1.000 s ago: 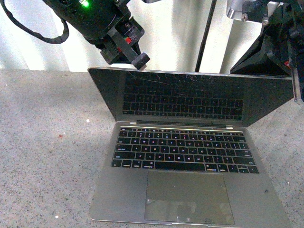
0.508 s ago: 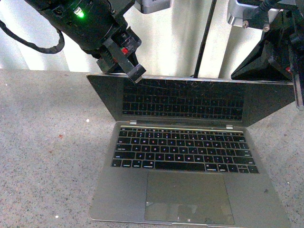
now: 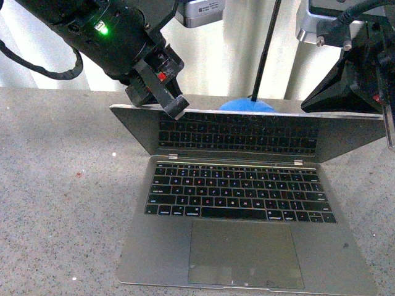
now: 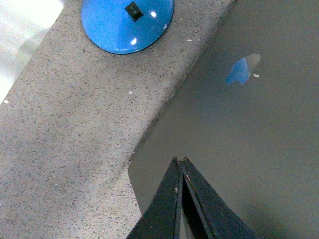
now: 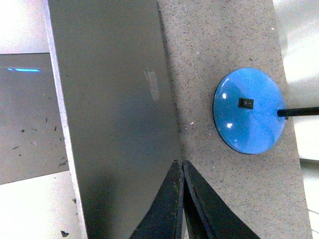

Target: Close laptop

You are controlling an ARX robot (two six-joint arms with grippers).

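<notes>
On the speckled grey counter (image 3: pixel 55 185) the laptop (image 3: pixel 241 246) stands half folded before a blue lamp base (image 3: pixel 247 105), my left pincer (image 3: pixel 174 108), fingers pressed together and empty, set at the lid (image 4: pixel 249 129) edge to push it down, my right pincer (image 5: pixel 180 168) likewise pinched by the other corner.

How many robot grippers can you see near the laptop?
2. The left gripper is at the top edge of the laptop lid, near its left corner. The right gripper is behind the lid's right end and is mostly cut off in the front view.
</notes>
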